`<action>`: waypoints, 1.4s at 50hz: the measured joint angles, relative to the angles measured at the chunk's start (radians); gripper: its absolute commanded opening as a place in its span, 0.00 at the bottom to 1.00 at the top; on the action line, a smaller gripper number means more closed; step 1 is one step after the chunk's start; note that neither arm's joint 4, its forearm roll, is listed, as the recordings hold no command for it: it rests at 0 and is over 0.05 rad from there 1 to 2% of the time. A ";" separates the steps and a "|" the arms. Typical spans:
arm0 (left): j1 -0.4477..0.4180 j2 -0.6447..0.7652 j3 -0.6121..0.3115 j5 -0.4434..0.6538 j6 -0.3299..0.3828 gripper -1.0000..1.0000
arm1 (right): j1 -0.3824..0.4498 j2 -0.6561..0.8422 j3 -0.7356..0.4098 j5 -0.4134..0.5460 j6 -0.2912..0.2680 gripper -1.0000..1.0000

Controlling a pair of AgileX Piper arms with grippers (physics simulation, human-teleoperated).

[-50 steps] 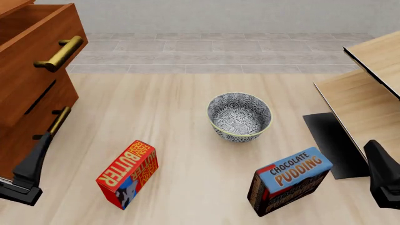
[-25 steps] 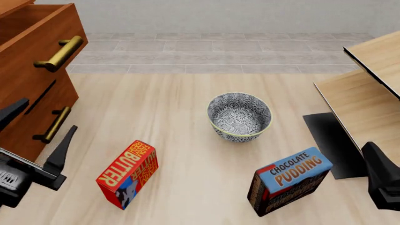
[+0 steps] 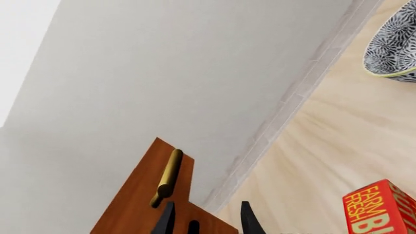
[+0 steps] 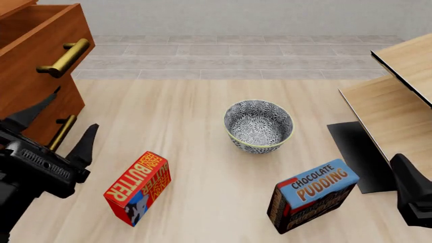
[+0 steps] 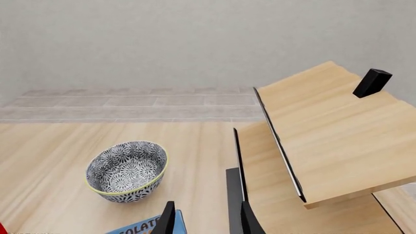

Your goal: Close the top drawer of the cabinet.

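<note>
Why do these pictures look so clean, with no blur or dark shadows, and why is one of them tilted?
They are simulator renders: in the front view, light is flat and even, with only faint shadows under the bowl and butter box, and everything sharp. The left wrist view is tilted because its camera rides the arm; the top drawer and its brass handle slant. The right wrist view sits level, sharp throughout.

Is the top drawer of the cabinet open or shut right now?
Open. In the front view the top drawer juts out past the drawer fronts below on the cabinet, and its hollow inside shows behind the front panel.
</note>
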 measured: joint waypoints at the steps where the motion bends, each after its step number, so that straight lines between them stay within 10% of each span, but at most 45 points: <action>1: 0.002 0.008 -0.002 -0.006 0.009 1.00 | 0.000 0.000 0.000 0.000 0.000 1.00; 27: 0.051 0.101 -0.089 -0.063 0.184 1.00 | 0.011 0.002 0.000 0.006 -0.007 1.00; 70: 0.150 0.122 -0.137 -0.059 0.234 1.00 | 0.022 -0.004 0.000 0.020 -0.016 1.00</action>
